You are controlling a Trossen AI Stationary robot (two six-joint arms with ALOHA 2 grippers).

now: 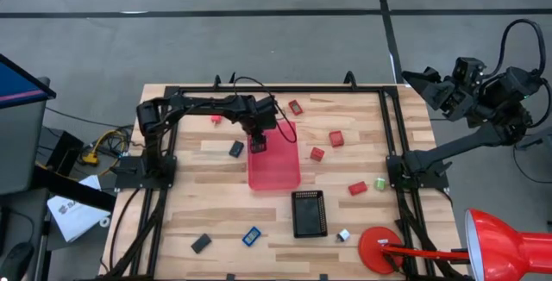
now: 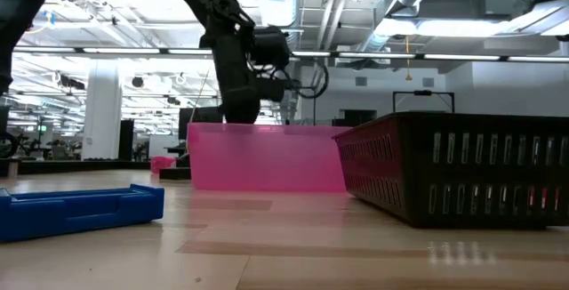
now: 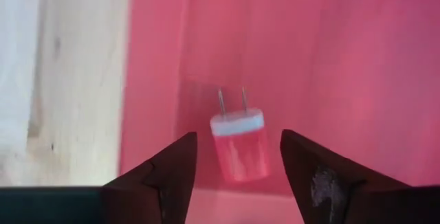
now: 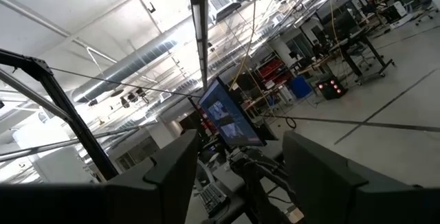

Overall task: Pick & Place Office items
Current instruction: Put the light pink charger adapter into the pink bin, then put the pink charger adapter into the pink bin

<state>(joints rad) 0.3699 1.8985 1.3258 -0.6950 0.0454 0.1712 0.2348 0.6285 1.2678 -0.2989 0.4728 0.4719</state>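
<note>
In the left wrist view a small red charger plug (image 3: 238, 148) with two metal prongs lies on the floor of the pink tray (image 3: 330, 59). My left gripper (image 3: 237, 176) is open and points down over it, one finger on each side with a gap to the plug. From above, my left gripper (image 1: 257, 143) hangs over the far left corner of the pink tray (image 1: 276, 169). Several other office items lie scattered on the table, among them red pieces (image 1: 336, 138), a green one (image 1: 380, 183) and a blue one (image 1: 251, 236). My right gripper (image 1: 424, 81) is open and raised beyond the table's far right corner.
A black grid tray (image 1: 309, 214) stands just near of the pink tray. A red desk lamp (image 1: 509, 248) with its round base (image 1: 379, 251) occupies the near right corner. A black frame (image 1: 164, 134) runs along the table's edges. Bare wood lies between the scattered pieces.
</note>
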